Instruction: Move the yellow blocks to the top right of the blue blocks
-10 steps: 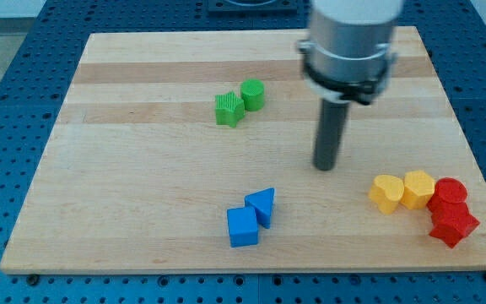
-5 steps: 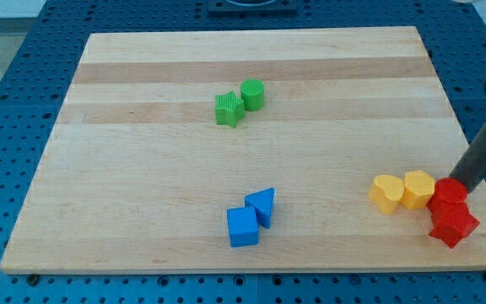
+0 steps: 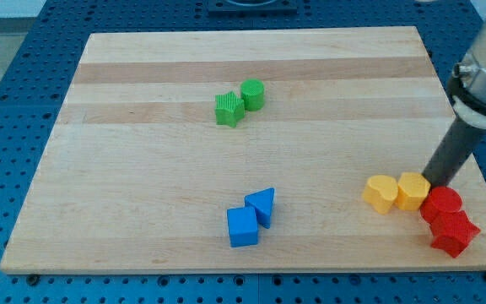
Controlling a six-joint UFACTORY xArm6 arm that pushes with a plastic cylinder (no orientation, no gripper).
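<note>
Two yellow blocks lie side by side at the view's lower right: a heart-shaped one (image 3: 381, 192) and a hexagonal one (image 3: 413, 190). Two blue blocks sit at the bottom centre: a cube (image 3: 243, 226) and a triangular one (image 3: 262, 204), touching. My tip (image 3: 436, 181) stands at the right edge of the yellow hexagonal block, just above the red cylinder (image 3: 442, 205). The yellow blocks lie well to the right of the blue ones, slightly higher in the view.
A red star-like block (image 3: 454, 232) sits below the red cylinder, near the board's right edge (image 3: 471, 156). A green star-like block (image 3: 229, 109) and a green cylinder (image 3: 252, 93) sit together at the upper centre.
My tip swung from the board's middle to the far right, then came in against the yellow hexagonal block. Both yellow blocks shifted slightly left, the red cylinder left and down, and the red star-like block down.
</note>
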